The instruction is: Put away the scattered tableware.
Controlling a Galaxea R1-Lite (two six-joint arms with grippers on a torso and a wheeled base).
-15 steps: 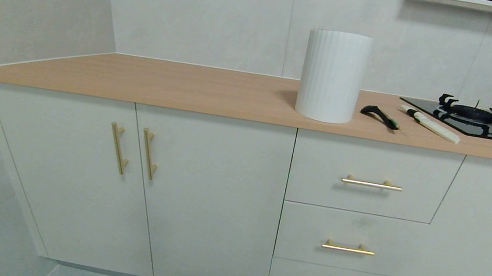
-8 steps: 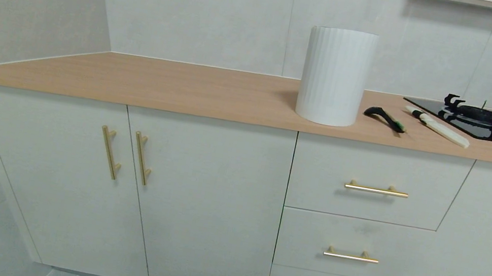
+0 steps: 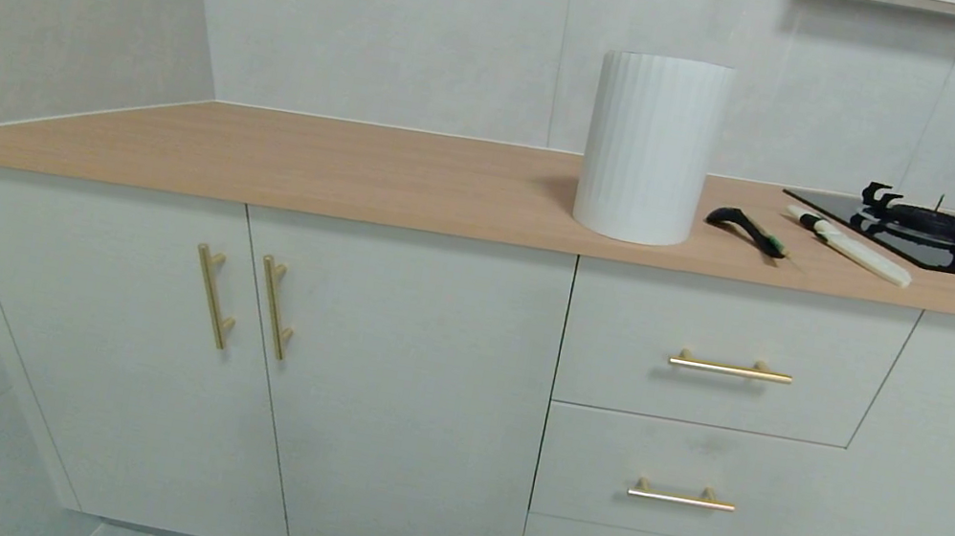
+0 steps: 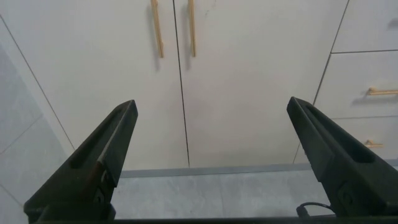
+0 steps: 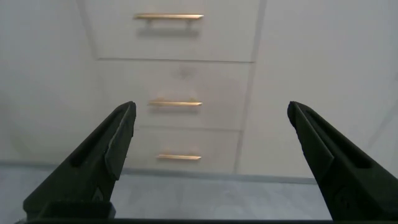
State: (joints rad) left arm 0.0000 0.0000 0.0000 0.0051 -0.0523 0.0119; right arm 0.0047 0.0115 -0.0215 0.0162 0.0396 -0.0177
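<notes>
Shifted only by camera motion; peeler [image 3: 742, 225] and white knife [image 3: 850, 246] lying on the countertop [image 3: 358, 170] right of the ribbed canister [image 3: 650, 147], long axes back-left to front-right. Well above left gripper [image 4: 210, 107] and right gripper [image 5: 210, 109], both spread wide; right likely nearer.

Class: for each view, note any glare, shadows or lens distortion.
Head view: glare streaks on the wall tiles; the canister shadows the countertop leftward; door handles lean: lens distortion. Left wrist view: left gripper, open, dark against pale doors. Right wrist view: right gripper likewise, against drawers.
</notes>
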